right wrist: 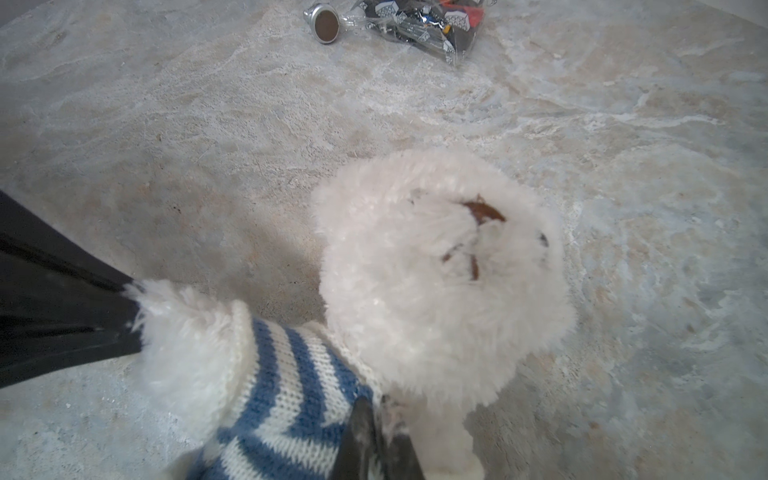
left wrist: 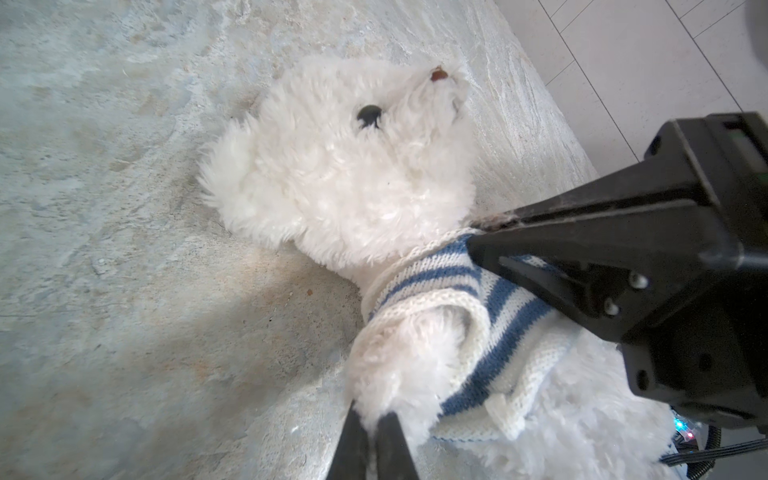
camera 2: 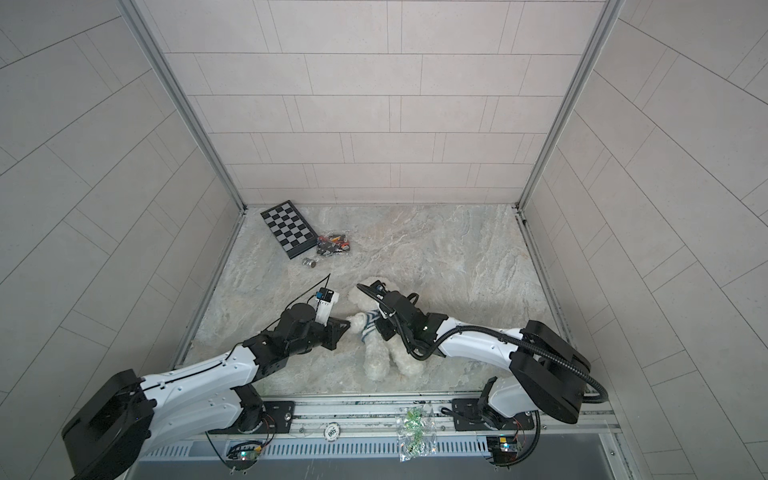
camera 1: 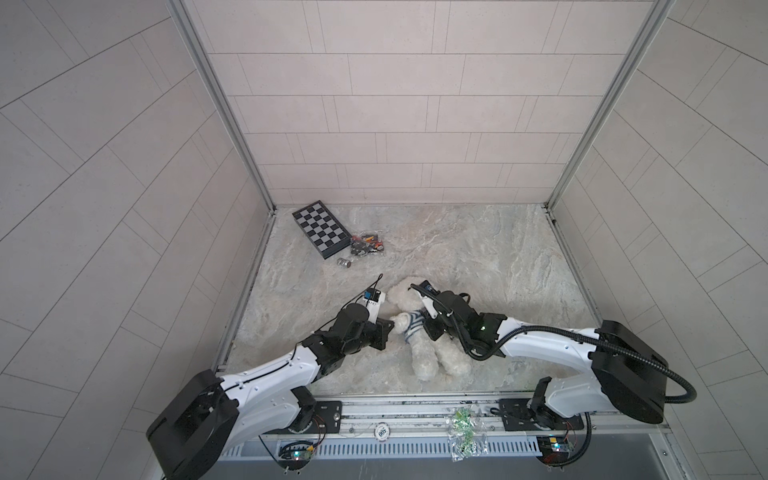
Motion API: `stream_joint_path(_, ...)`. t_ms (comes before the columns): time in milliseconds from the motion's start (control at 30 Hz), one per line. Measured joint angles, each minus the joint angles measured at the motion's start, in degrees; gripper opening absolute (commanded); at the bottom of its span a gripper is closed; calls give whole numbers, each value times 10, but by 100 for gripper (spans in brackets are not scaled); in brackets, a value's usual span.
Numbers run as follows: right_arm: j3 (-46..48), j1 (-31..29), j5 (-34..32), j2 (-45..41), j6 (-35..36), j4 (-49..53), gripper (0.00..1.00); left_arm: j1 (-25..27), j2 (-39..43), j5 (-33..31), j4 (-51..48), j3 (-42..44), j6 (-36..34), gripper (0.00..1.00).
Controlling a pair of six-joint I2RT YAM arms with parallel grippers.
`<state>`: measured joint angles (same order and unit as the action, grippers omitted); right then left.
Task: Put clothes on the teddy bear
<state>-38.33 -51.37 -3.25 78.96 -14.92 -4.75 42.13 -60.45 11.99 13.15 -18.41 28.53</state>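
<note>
Fluffy teddy bear (left wrist: 340, 178), left jaws clenched on its paw (left wrist: 395, 365), right jaws pinching striped knit shirt (left wrist: 511, 332)

fluffy white teddy bear (camera 1: 424, 357), lying on its back, blue-striped shirt (camera 1: 413, 326) round its chest

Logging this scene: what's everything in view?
teddy bear: one, white, table's front middle
striped shirt: one, blue-and-white, around bear's chest
chessboard: one, black-and-grey, table's far left corner
bag of small pieces: one, clear, beside chessboard
metal cylinder: one, silver, by that bag
bag of green bits: one, clear, front rail
round disc: one, white, front rail
table: one, marbled grey, inside enclosure
left gripper: one, black, shut on bear's paw
right gripper: one, black, shut on shirt's collar
</note>
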Motion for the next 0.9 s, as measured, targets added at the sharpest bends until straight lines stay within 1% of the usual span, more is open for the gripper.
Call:
stream_joint_path(33, 0, -1, -1, -5, -1, 5, 23, 0, 0, -2, -2, -4, 0, 1)
stream_joint_path(100, 0, -4, -5, -20, 0, 17, 29, -1, -2, -8, -11, -14, -2, 7)
stream_joint_path(167, 0, -9, -9, -36, 3, 26, 31, -2, -9, -15, -24, -28, -8, 18)
stream_joint_path(233, 0, -15, -9, -48, 5, 31, 31, -3, -12, -21, -37, -41, -13, 27)
stream_joint_path(367, 0, -22, -9, -71, 5, 52, 32, -3, 11, -35, -63, -55, -14, 38)
stream_joint_path(533, 1, -24, -13, -103, 6, 66, 31, -2, 84, -55, -116, -63, -14, 45)
stream_joint_path(633, 13, -24, -18, -119, 7, 63, 30, 15, 100, -66, -143, -83, -14, 46)
stream_joint_path(767, 37, -24, -24, -130, 7, 63, 28, 68, 81, -73, -162, -126, -13, 46)
stream_joint_path(900, 68, -24, -30, -143, -2, 63, 27, 96, 33, -60, -141, -146, -2, 44)
